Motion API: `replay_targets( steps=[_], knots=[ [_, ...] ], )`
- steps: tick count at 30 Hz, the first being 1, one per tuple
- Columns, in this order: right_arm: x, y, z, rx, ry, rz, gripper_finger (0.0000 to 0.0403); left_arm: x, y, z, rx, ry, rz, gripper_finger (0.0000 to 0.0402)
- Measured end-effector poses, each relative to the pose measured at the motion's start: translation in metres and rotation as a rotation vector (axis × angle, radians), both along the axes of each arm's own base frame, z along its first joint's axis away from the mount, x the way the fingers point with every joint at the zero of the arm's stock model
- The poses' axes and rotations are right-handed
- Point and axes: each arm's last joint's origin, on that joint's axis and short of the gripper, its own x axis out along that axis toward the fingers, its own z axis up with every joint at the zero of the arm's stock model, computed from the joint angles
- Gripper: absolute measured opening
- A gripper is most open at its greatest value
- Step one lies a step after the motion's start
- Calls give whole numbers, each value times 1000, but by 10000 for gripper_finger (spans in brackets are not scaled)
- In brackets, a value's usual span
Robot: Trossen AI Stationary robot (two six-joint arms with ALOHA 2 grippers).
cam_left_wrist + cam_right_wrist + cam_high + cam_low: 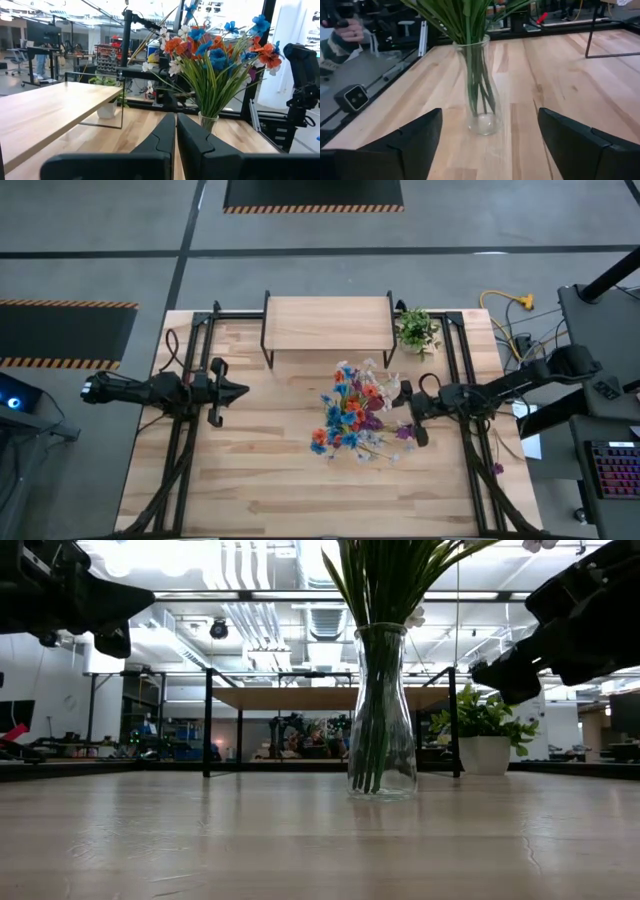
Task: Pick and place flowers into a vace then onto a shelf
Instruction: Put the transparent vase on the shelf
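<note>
Flowers [385, 570] fill the curvy clear-glass vace [382, 710].

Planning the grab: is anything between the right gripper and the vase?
No. In the right wrist view only bare tabletop lies between the open right gripper and the vase.

flowers [385, 580] blossoms cropped in low view, vace [372, 423] hidden overhead

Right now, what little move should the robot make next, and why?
Probably ease the right tool forward around the vase and close. Its fingers stand wide open, apart from the glass. The flowers already stand in the vase, which sits on the table, not on the shelf. The left tool waits shut.
</note>
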Motion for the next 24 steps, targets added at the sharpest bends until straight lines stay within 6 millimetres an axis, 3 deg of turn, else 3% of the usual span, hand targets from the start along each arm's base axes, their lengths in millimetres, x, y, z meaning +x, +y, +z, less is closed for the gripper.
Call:
replay_targets(
  steps=[6, 13, 24],
  knots=[
    [18, 4, -3, -22, 37, -10, 368, 0, 0, 0, 0, -2, -1, 0],
    [55, 11, -4, -37, 94, 0, 366, 0, 0, 0, -23, -5, -7, 0],
    [83, 17, -13, -23, 48, 51, 365, 0, 0, 0, -23, -5, -10, 0]
  ],
)
